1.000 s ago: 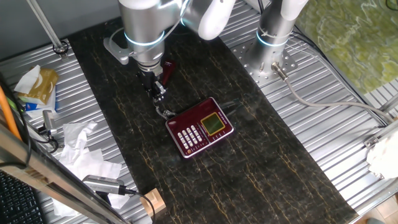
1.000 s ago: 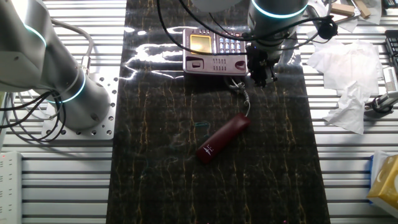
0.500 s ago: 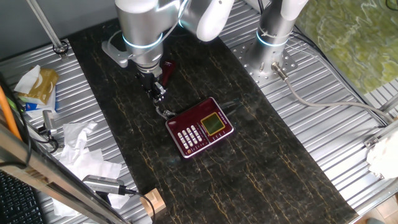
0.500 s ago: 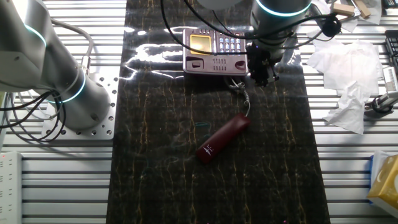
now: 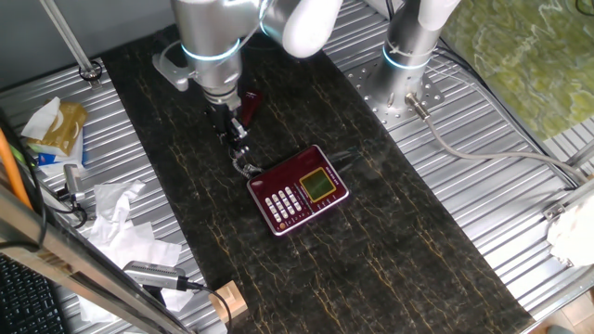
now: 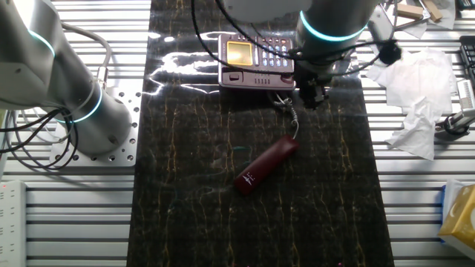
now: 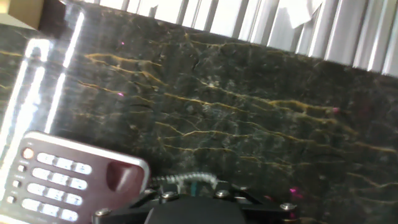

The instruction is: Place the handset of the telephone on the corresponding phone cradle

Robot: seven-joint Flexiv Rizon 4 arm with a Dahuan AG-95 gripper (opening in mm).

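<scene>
The dark red handset (image 6: 267,164) lies flat on the black mat, apart from the telephone (image 6: 256,61), with its curly cord (image 6: 289,111) running back to the base. The phone cradle (image 6: 256,76) is the empty strip along the base's edge that faces the handset. My gripper (image 6: 312,95) hangs over the mat beside the base's corner, above the cord, holding nothing; its jaw gap is not readable. In one fixed view the gripper (image 5: 229,130) stands between the handset (image 5: 249,104) and the telephone (image 5: 299,189). The hand view shows the keypad corner (image 7: 62,186) and the cord (image 7: 186,180).
Crumpled white paper (image 6: 412,104) lies on the ribbed metal table to one side of the mat. A second grey robot base (image 6: 82,104) stands on the other side. A small wooden block (image 5: 227,301) sits at the mat's corner, and a yellow box (image 6: 462,215) near the frame edge.
The arm has shifted slightly and its wrist has turned, with the gripper now a little nearer the handset. Handset, cord and telephone have not moved.
</scene>
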